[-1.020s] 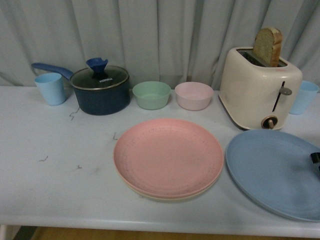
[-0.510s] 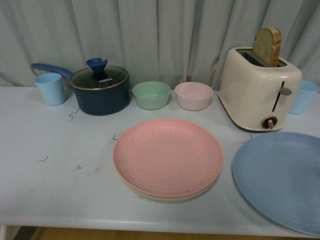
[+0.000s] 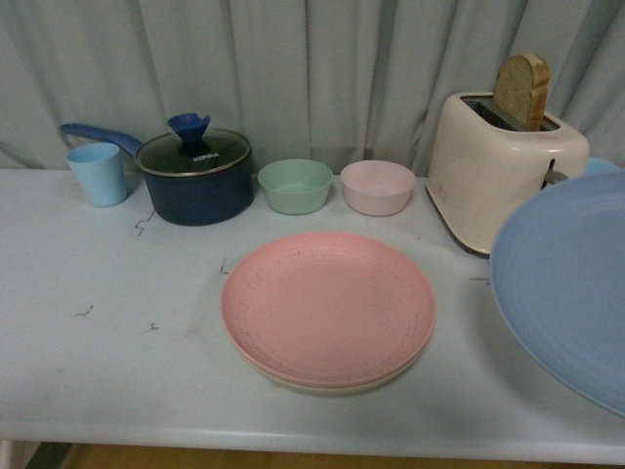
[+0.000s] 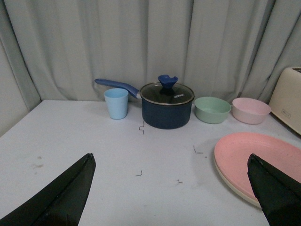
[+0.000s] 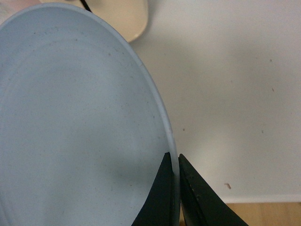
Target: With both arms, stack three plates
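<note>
The pink plate (image 3: 327,305) lies on top of the beige plate (image 3: 322,383) at the table's middle front; only the beige rim shows under it. Both also show in the left wrist view: the pink plate (image 4: 258,157) and the beige rim (image 4: 235,188). The blue plate (image 3: 571,293) is lifted and tilted at the right, above the table. My right gripper (image 5: 173,157) is shut on the blue plate's rim (image 5: 70,122); it is out of the front view. My left gripper (image 4: 170,160) is open and empty above the table left of the pink plate.
At the back stand a light blue cup (image 3: 98,173), a dark blue pot with a lid (image 3: 195,176), a green bowl (image 3: 296,185), a pink bowl (image 3: 378,187) and a cream toaster (image 3: 493,166) holding a bread slice. The table's front edge (image 3: 293,440) is near.
The blue plate has been raised off the table at the right and tilted up, now covering part of the toaster's right side. The pink and beige plates have not moved.
</note>
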